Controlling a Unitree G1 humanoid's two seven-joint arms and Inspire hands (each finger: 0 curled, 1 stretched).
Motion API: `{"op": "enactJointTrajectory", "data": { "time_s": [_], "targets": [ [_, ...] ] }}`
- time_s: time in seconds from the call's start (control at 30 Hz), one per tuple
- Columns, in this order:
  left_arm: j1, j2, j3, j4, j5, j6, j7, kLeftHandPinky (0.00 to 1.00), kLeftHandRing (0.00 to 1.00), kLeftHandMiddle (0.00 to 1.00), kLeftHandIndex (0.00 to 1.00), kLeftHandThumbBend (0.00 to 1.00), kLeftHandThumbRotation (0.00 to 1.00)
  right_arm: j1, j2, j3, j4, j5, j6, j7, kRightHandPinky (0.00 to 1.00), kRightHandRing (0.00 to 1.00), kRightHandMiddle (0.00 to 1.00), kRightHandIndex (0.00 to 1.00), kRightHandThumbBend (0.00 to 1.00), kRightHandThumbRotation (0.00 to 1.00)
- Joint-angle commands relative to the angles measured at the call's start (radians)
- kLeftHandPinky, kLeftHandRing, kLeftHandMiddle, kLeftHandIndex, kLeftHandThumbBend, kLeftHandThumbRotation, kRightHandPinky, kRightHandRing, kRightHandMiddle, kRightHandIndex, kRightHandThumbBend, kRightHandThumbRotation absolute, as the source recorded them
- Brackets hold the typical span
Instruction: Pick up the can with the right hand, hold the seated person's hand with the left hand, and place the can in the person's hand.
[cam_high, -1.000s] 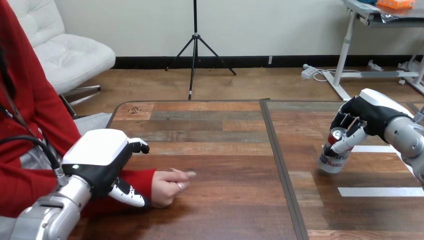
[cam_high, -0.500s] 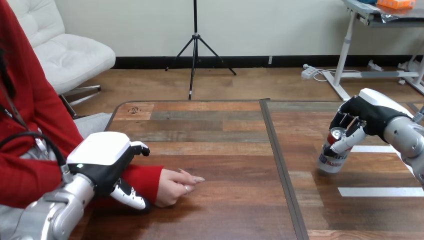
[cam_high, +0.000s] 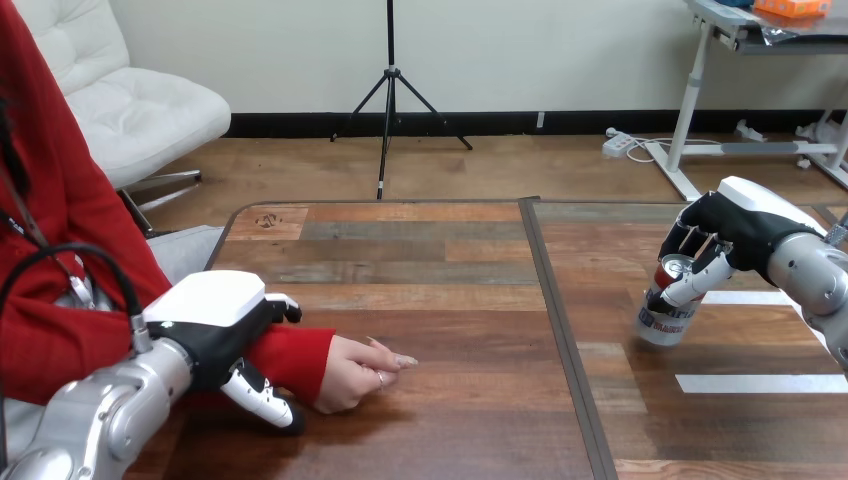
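Note:
A silver can (cam_high: 668, 318) with a red band stands on the table at the right. My right hand (cam_high: 738, 226) comes at it from the right, with its fingers and thumb curled round the can's upper part. At the left, the person's hand (cam_high: 357, 372) rests on the table with loosely curled fingers pointing right. My left hand (cam_high: 212, 328) lies over the red-sleeved wrist (cam_high: 293, 357) just behind it. The fingers sit on the wrist's far side, and the thumb (cam_high: 262, 398) curls along its near side.
A dark seam (cam_high: 562, 330) splits the wooden table (cam_high: 450, 300) between the person's hand and the can. Two white tape strips (cam_high: 760, 383) lie on the right half near the can. The person's red-sleeved arm comes in from the left edge.
The person's hand has slid right along the table and stretched out a little. My left hand stayed about where it was, still on the sleeve. The right hand and can have not moved.

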Motion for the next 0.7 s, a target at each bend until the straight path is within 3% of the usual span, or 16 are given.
{"op": "enactJointTrajectory", "data": {
  "time_s": [0.0, 0.67],
  "targets": [
    [-0.093, 0.017, -0.019, 0.022, -0.007, -0.003, -0.006, 0.81, 0.82, 0.83, 0.82, 1.00, 0.34, -0.075, -0.030, -0.020, -0.043, 0.014, -0.008, -0.014, 0.50, 0.52, 0.54, 0.48, 0.81, 0.00],
    [-0.141, -0.001, -0.083, 0.105, 0.049, -0.002, 0.068, 0.77, 0.79, 0.80, 0.79, 0.99, 0.20, -0.071, -0.030, -0.024, -0.041, 0.019, -0.024, -0.016, 0.53, 0.55, 0.55, 0.48, 0.81, 0.00]
  ]
}}
